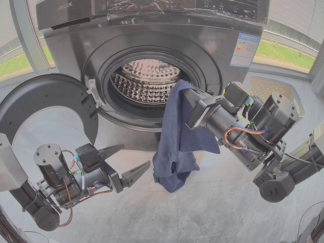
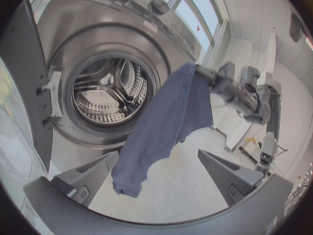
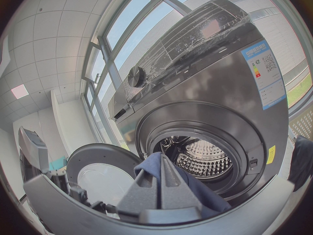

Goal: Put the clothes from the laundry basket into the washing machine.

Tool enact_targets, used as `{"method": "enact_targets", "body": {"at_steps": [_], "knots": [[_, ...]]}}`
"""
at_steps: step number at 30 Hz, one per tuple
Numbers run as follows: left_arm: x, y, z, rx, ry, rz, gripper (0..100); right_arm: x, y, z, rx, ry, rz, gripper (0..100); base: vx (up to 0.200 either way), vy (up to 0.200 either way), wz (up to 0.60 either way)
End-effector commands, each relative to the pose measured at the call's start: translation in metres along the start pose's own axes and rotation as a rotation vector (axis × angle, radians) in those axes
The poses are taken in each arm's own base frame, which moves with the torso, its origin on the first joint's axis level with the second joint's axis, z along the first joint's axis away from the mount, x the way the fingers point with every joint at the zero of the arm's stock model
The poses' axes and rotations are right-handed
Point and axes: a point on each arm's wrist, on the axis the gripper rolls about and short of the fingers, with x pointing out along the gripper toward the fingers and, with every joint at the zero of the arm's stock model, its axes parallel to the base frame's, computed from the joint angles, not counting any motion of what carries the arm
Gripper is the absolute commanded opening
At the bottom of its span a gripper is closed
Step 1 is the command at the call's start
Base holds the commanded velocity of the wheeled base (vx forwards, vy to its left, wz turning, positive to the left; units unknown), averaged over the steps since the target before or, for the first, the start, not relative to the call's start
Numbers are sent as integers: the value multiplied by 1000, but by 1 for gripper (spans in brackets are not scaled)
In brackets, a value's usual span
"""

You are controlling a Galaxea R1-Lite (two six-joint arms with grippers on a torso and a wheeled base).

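Head view shows the transfer step in hand: right gripper clamped on the blue garment, which hangs before the open drum; left gripper sits low, jaws wide; next move likely requires advancing the garment through the opening, then releasing.

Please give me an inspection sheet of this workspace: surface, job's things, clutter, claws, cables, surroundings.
Surface: grey stone-look floor.
Job's things: washing machine with door swung open; no clothes seen in drum; blue garment hanging before the opening; laundry basket to the machine's right.
Clutter: nothing seen.
Claws: right claw shut on the blue garment; left claw open, low, near the door.
Cables: orange cables on both wrists, close to the arms.
Surroundings: windows behind, grass outside.
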Motion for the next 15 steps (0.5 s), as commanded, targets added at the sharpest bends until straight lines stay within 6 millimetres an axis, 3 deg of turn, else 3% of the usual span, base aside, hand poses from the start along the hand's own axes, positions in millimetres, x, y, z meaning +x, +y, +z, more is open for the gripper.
{"method": "enact_targets", "body": {"at_steps": [1,6,15], "knots": [[0,3,-25,-22,109,0,100,5,0,4,1,-24,0,0,0,0,0],[-1,9,-52,-16,225,-6,100,11,2,9,1,-48,3,0,0,0,0],[12,13,-80,-41,317,-34,100,20,6,19,6,-87,12,0,0,0,0]]}}
